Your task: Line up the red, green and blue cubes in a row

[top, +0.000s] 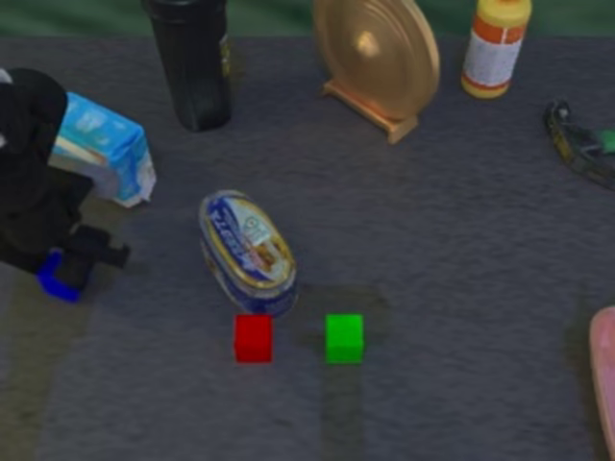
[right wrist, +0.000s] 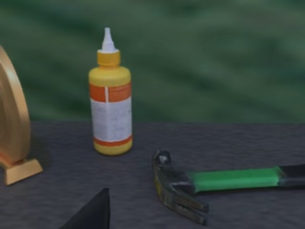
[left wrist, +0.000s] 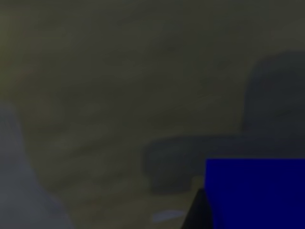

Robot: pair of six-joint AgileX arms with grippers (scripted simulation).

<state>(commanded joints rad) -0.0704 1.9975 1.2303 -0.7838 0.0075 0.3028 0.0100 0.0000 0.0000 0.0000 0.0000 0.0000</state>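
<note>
The red cube [top: 253, 338] and the green cube [top: 344, 338] stand side by side near the table's front middle, a small gap apart. The blue cube [top: 56, 277] is far to the left, between the black fingers of my left gripper [top: 61, 271], which is shut on it. In the left wrist view the blue cube [left wrist: 257, 193] fills the corner, and a dark finger [left wrist: 196, 214] presses on its side. My right arm is out of the top view. Only one dark fingertip [right wrist: 97, 212] shows in its wrist view.
An oval tin [top: 248, 252] lies just behind the red cube. A light-blue-and-white packet [top: 104, 144] sits behind my left arm. Along the back stand a black bottle [top: 192, 58], a gold disc on a stand [top: 377, 58] and a yellow bottle [top: 495, 43]. A hammer [top: 581, 144] lies at the right.
</note>
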